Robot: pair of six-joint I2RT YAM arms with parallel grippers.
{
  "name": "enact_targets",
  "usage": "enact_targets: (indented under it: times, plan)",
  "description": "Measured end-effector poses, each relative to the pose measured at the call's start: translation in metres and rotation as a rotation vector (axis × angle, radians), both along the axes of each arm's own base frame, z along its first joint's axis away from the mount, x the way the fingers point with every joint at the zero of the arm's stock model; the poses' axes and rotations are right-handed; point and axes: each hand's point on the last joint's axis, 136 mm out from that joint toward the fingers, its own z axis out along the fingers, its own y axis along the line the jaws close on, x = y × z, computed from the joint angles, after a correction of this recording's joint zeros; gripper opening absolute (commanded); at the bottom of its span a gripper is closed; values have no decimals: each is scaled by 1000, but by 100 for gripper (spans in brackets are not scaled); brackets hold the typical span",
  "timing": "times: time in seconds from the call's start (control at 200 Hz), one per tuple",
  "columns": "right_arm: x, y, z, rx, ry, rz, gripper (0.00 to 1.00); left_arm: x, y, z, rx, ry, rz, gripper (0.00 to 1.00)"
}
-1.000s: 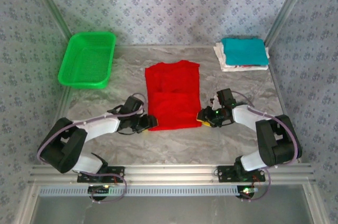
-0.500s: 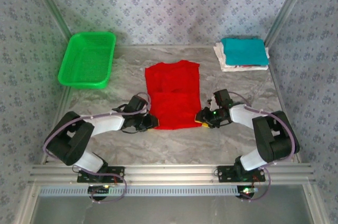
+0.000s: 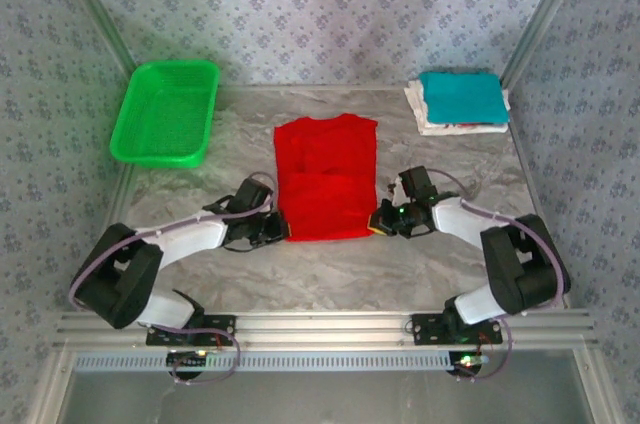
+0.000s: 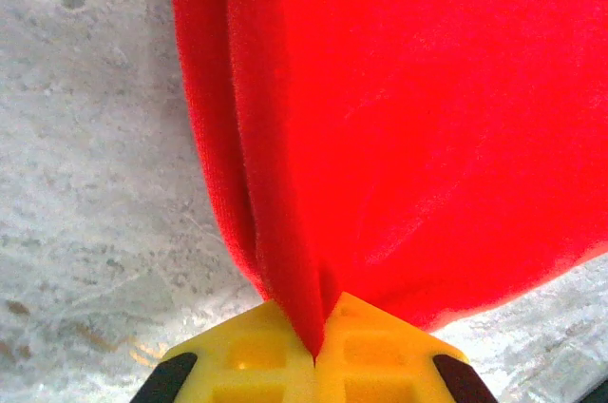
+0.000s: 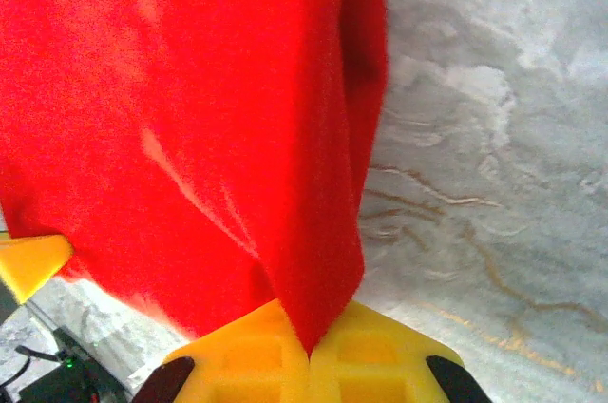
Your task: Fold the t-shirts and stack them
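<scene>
While the overhead camera takes in the red t-shirt flat on the table, the wrist cameras catch finer detail: the left gripper and right gripper each clamp tight on a near corner (yellow jaws meeting through cloth). Three shirts in all: the teal t-shirt lies atop the whitish t-shirt, far right; one green basket sits far left.

The table holds a red t-shirt, green basket, t-shirt stack.
</scene>
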Motion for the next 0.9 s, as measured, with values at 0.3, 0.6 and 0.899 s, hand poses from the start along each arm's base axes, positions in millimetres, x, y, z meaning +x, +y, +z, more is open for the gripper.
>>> enact_targets:
  times: [0.3, 0.6, 0.899]
  plan:
    - [-30, 1, 7, 7, -30, 6, 0, -23, -1, 10, -4, -27, -39, 0]
    - [-96, 6, 27, 13, -47, 31, 0, -86, -11, 36, -24, -37, -153, 0]
    - [-49, 5, 67, -43, -69, -24, 0, -30, -2, 90, -53, -140, -53, 0]
